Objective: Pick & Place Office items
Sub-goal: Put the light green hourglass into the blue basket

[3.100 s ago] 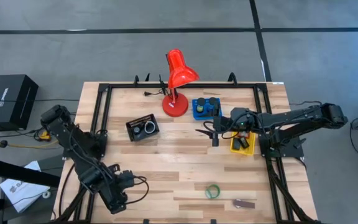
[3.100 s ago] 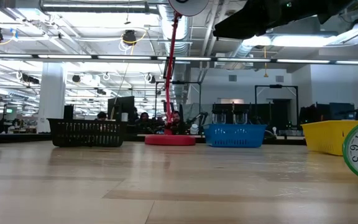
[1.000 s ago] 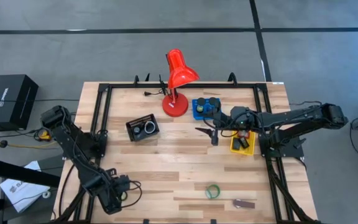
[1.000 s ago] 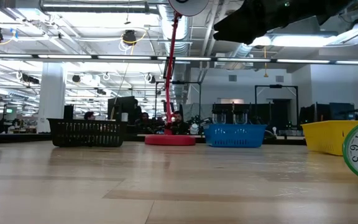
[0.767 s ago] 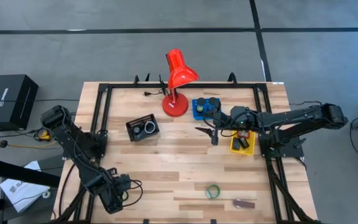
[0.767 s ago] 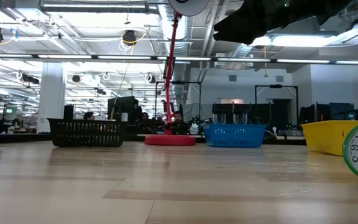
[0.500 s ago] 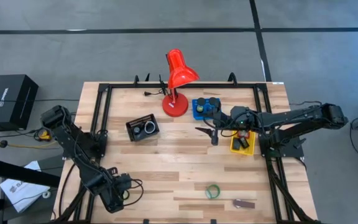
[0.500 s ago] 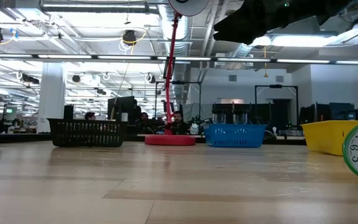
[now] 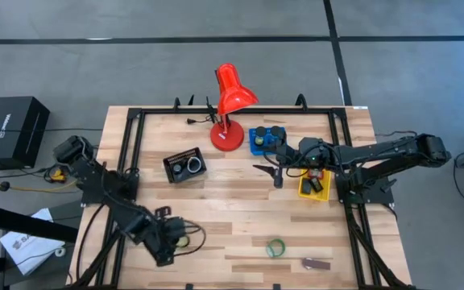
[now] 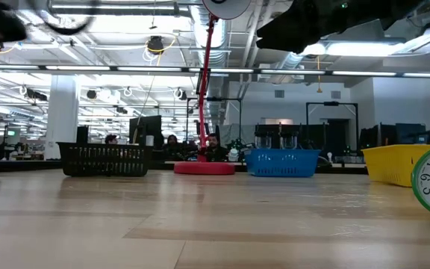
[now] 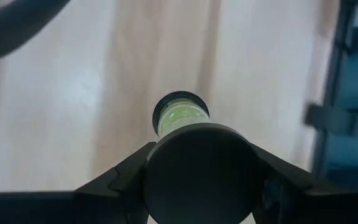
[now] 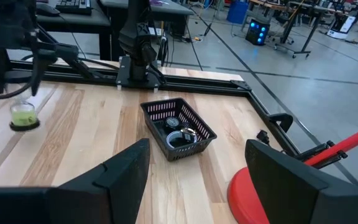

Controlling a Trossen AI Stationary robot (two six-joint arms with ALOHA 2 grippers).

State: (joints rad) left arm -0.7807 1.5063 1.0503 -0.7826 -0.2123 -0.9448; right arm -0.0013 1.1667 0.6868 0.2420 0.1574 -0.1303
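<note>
Left end effector (image 9: pixel 176 235) has swung from the worktop's front-left corner toward the front middle, clamped on a green-filled jar (image 11: pixel 180 117) with a black lid. Right end effector (image 9: pixel 276 171) hangs open near the blue tray (image 9: pixel 266 141). I see a green-rimmed clock near the front edge.

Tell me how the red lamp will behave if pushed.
The lamp probably tips if pushed high: tall thin stem, head overhanging the base. Pushed low, its wide round base likely slides.
</note>
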